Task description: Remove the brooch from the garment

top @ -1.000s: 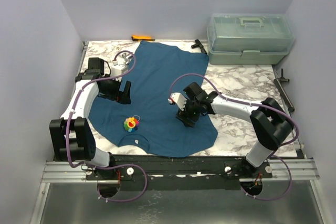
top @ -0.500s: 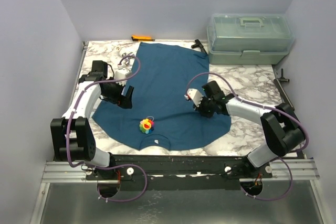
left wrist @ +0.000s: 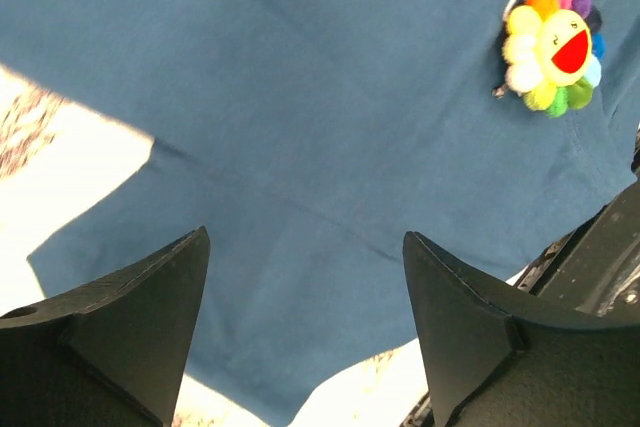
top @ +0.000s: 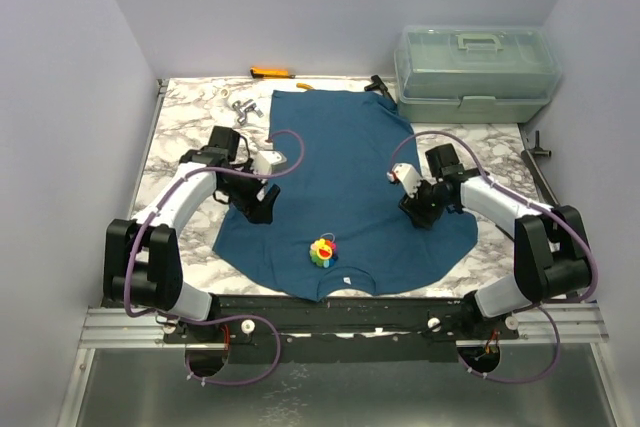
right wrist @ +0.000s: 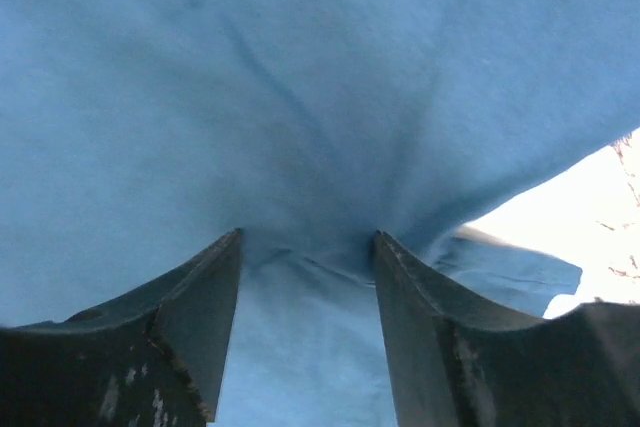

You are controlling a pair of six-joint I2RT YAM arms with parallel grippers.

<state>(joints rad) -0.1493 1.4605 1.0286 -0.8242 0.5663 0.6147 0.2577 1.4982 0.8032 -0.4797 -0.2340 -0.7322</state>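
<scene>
Garment [top: 340,167] slid right | left end effector [left wrist: 305,237] wide, empty | right end effector [right wrist: 308,234] half-open

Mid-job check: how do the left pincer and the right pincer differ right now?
The left pincer stands wide open with nothing between its jaws; the right pincer stands narrower, cloth puckered between its tips, though a true pinch cannot be confirmed. The left pincer hovers above the garment with the brooch in its view; the right pincer sits at the cloth, no brooch in view. Both point down at the garment.
</scene>
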